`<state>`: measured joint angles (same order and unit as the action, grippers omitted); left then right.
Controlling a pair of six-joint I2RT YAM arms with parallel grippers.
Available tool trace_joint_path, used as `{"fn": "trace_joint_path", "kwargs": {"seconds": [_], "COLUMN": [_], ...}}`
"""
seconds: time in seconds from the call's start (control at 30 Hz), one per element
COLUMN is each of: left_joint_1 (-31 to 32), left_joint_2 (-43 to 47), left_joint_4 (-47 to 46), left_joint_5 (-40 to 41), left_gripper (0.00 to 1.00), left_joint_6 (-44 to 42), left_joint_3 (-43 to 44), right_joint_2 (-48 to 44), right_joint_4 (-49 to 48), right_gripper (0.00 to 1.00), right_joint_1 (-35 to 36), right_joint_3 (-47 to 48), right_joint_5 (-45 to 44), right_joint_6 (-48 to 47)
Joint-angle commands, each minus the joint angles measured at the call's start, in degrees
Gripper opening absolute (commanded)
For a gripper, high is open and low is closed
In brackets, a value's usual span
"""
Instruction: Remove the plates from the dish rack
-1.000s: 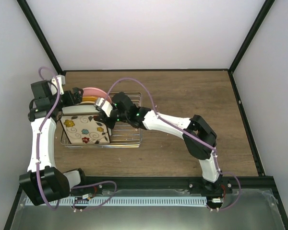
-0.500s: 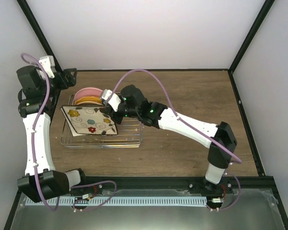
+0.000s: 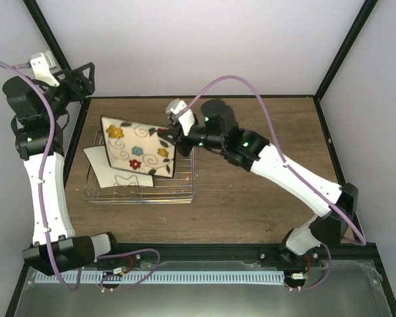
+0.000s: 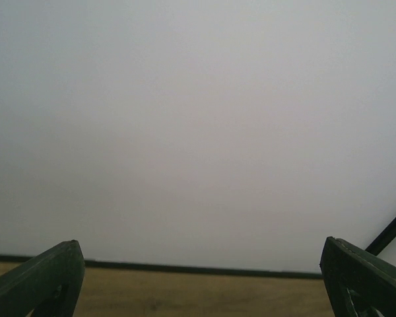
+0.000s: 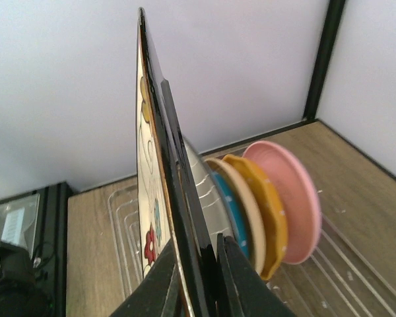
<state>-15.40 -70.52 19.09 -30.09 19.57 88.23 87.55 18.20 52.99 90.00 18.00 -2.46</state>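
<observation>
- The wooden table (image 3: 264,132) carries everything; the arm bases sit at its near edge.
- The dish rack (image 3: 178,188), a silver wire grid in a clear tray, stands on the left half of the table. The right wrist view shows its ridged tray floor (image 5: 119,231) below the plates.
- One square floral plate (image 3: 137,146) hangs in the air above the rack, tilted, its flower-patterned face turned up toward the top camera. In the right wrist view it appears edge-on (image 5: 147,152), running from the fingers to the top of the frame.
- A second square plate (image 3: 100,166) sits at the rack's left end, showing a plain white side, partly covered by the held plate.
- Four round plates stand on edge in the rack just behind the held plate: teal (image 5: 234,205), tan-rimmed (image 5: 247,205), orange dotted (image 5: 267,211) and pink (image 5: 287,198).
- The right gripper (image 3: 173,132) (image 5: 198,264) is clenched on the right edge of the floral plate, one finger on each face.
- The left gripper (image 3: 84,78) (image 4: 199,264) is high at the table's far left corner, well apart from the rack. Its jaws are spread wide with nothing between them, facing the white wall.
</observation>
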Motion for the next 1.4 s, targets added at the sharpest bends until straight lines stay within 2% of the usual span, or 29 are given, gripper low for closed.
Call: {"fn": "trace_joint_path", "kwargs": {"seconds": [0.0, 0.33, 0.5, 0.7, 0.83, 1.07, 1.37], "left_joint_1": [-0.23, -0.23, -0.23, -0.25, -0.22, -0.22, -0.25], "left_joint_2": [0.51, 0.14, 1.45, 3.30, 3.64, 2.74, 1.71], "left_joint_4": [-7.62, -5.67, -4.58, -2.37, -1.73, -1.29, -1.12], "left_joint_5": [-0.40, -2.14, -2.47, -2.92, -3.18, -3.68, -3.84], "left_gripper": [1.00, 1.00, 1.00, 1.00, 1.00, 1.00, 1.00], "left_joint_6": [4.93, 5.27, 4.91, 3.99, 3.86, 4.36, 4.33], "left_joint_3": [2.80, 1.64, -0.99, -4.94, -6.68, -8.00, -8.63], "right_joint_2": [-6.56, -0.80, 1.87, 5.39, 7.36, 13.28, 20.18], "right_joint_4": [-12.63, -21.28, -27.33, -32.00, -36.05, -44.71, -51.34], "right_gripper": [0.01, 0.01, 0.01, 0.01, 0.01, 0.01, 0.01], "right_joint_1": [-6.25, -30.24, -45.08, -56.26, -59.09, -59.09, -57.58], "right_joint_3": [3.32, 7.31, -0.50, -9.93, -16.60, -24.61, -26.62], "right_joint_5": [1.26, -0.66, 1.21, 6.41, 7.01, 10.30, 10.59], "right_joint_6": [7.76, 29.47, 45.94, 57.29, 61.33, 68.17, 72.59]}}
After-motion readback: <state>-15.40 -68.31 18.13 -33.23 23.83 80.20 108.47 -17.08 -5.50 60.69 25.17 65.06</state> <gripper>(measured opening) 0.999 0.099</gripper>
